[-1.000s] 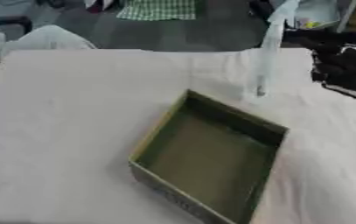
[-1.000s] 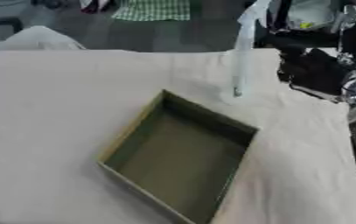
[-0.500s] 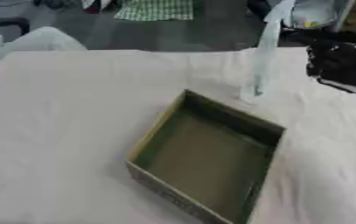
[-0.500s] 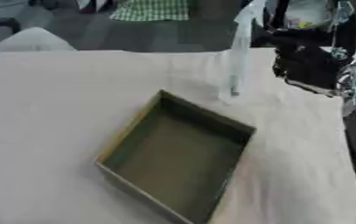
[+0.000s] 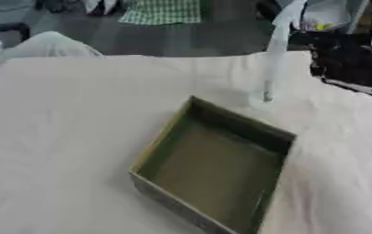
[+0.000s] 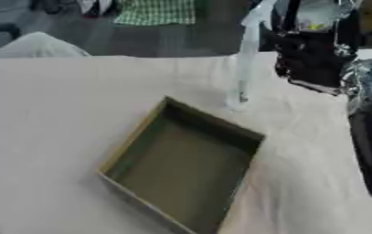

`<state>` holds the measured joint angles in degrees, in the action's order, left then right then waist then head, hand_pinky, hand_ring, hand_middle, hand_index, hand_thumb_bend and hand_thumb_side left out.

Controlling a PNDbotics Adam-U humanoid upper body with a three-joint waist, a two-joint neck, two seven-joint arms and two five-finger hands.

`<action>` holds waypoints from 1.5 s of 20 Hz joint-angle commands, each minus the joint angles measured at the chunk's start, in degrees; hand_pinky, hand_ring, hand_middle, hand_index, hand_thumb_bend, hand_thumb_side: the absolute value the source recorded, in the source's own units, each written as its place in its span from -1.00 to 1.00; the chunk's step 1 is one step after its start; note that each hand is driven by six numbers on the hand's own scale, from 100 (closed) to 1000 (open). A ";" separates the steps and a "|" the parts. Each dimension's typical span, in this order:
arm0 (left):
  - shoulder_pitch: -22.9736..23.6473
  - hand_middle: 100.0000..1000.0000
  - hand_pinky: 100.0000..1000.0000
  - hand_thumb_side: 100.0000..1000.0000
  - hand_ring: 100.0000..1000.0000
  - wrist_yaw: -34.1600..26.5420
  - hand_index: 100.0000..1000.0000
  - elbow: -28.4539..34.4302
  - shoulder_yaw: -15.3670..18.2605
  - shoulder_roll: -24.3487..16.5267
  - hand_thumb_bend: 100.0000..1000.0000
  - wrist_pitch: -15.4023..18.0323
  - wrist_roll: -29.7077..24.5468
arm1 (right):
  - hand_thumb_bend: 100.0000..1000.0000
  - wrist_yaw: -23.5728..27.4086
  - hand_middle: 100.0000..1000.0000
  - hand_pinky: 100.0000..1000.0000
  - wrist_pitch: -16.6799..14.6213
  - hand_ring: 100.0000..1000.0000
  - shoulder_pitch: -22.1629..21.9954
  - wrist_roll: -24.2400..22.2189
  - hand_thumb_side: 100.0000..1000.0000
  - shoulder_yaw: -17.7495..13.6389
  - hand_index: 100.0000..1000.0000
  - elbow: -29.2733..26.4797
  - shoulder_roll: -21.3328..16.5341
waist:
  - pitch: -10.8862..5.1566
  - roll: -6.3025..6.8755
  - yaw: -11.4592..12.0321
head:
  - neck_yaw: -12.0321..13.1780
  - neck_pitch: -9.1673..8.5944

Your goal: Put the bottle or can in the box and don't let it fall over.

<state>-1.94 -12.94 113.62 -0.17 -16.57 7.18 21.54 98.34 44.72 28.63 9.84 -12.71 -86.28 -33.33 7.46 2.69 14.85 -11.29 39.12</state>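
Clear bottle upright at box's 12 o'clock; right hand beside it, fingers unreadable; grasp low, lift vertically.

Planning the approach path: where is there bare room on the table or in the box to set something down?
The box interior is bare. The cloth-covered table is bare all along the box's left side and behind its far-left corner. Crowded: the far right, where the tall clear bottle stands just beyond the box's far corner, beside the right hand.
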 commanded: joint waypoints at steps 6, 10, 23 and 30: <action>-0.69 0.96 1.00 0.20 1.00 -0.31 0.42 0.97 0.01 -0.69 0.48 0.12 -0.30 | 0.44 -0.94 -0.70 -1.00 0.54 -1.00 2.31 0.01 1.00 0.19 1.00 0.77 -1.60 | -0.39 0.05 0.16 | -0.70 -0.82; -0.75 0.96 1.00 0.20 1.00 -0.37 0.42 0.97 -0.09 -0.65 0.48 0.07 -0.45 | 0.41 -3.10 -0.69 -1.00 -0.75 -1.00 3.01 0.60 1.00 0.26 1.00 1.23 -0.94 | -0.37 0.10 0.20 | -1.16 -0.90; -0.88 0.96 1.00 0.20 1.00 -0.49 0.42 0.97 -0.12 -0.61 0.48 0.03 -0.59 | 0.41 -5.38 -0.68 -1.00 -1.11 -1.00 3.26 -1.14 1.00 0.58 1.00 1.89 -0.62 | -0.27 0.08 0.34 | -1.39 -0.96; -0.85 0.96 1.00 0.20 1.00 -0.51 0.42 0.97 -0.13 -0.60 0.48 0.02 -0.65 | 0.40 -6.26 -0.67 -1.00 -1.95 -1.00 3.14 -1.58 1.00 -0.02 1.00 2.28 -1.32 | -0.25 0.07 0.36 | -1.18 -1.29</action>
<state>-2.13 -13.38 113.62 -0.50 -16.57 7.15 21.07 92.51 43.13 30.76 8.45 -12.09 -83.70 -32.85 7.75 2.76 15.14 -12.50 38.63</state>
